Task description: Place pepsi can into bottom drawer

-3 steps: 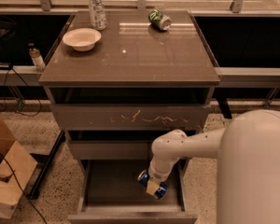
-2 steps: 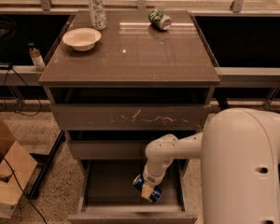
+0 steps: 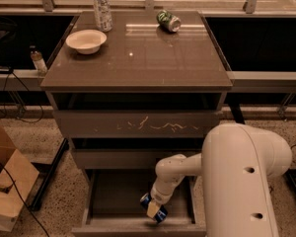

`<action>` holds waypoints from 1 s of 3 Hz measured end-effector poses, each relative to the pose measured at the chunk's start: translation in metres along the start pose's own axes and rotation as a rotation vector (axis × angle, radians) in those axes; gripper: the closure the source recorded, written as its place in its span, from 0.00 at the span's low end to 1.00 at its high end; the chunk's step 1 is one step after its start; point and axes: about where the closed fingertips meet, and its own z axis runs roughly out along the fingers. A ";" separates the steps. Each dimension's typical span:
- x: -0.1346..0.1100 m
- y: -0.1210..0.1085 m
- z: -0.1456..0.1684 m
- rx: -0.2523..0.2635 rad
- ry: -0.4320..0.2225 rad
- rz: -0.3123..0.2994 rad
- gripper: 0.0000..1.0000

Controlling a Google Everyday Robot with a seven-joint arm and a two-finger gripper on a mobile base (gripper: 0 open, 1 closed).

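The bottom drawer (image 3: 103, 201) is pulled open below the cabinet, its dark tray showing. My gripper (image 3: 153, 209) reaches down into the drawer's front right part and is shut on the pepsi can (image 3: 155, 208), a small dark blue can held tilted on its side just above or on the tray floor. The white arm (image 3: 175, 174) hides part of the can and the drawer's right side.
The scratched upper drawer (image 3: 138, 124) and middle drawer (image 3: 118, 158) are closed. On the cabinet top (image 3: 138, 58) stand a white bowl (image 3: 86, 40), a clear plastic bottle (image 3: 102, 7) and a green can (image 3: 168, 20) on its side. A cardboard box (image 3: 7, 186) and cables lie at the left.
My gripper has moved the pepsi can left and lower, toward the drawer's front. The arm's big white shoulder link now fills less of the right side.
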 end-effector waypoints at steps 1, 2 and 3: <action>0.004 -0.008 0.020 -0.021 -0.034 0.050 1.00; 0.000 -0.021 0.034 -0.019 -0.061 0.069 1.00; -0.002 -0.032 0.048 -0.024 -0.093 0.099 0.98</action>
